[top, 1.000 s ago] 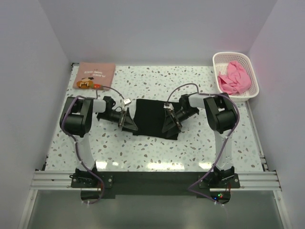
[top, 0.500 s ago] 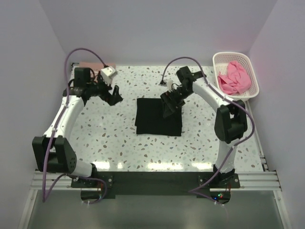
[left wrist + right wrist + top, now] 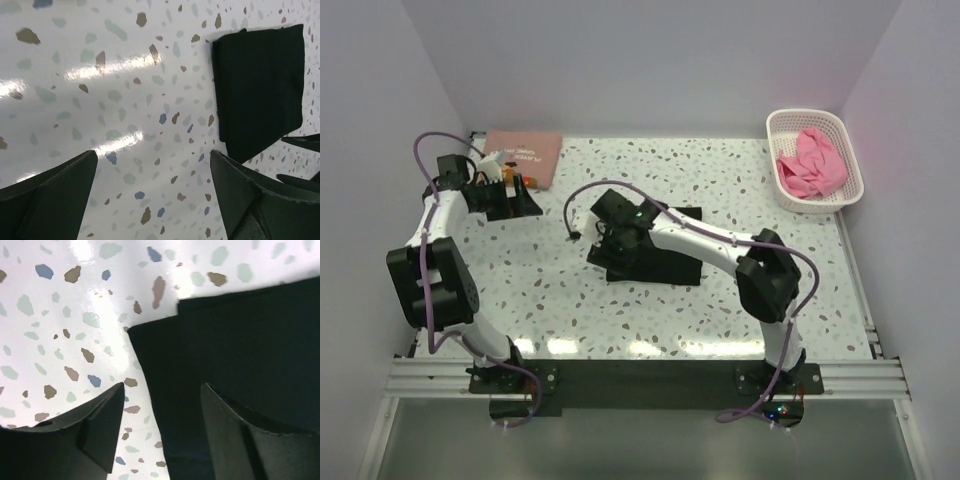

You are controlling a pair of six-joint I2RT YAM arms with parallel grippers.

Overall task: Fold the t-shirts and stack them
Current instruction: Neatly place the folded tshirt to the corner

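While the black t-shirt (image 3: 672, 268) is sitting folded on the surface (image 3: 720, 175), I'm swinging my open left fingers (image 3: 523, 198) back toward the salmon-pink t-shirt (image 3: 523, 152) in the far corner, my open right fingers (image 3: 603, 245) now hovering over the black one's edge.

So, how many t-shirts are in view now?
3: a folded black cloth t-shirt at the centre, a salmon-pink printed t-shirt at the back left, a crumpled bright pink t-shirt in the white plastic basket. More may hide beneath.
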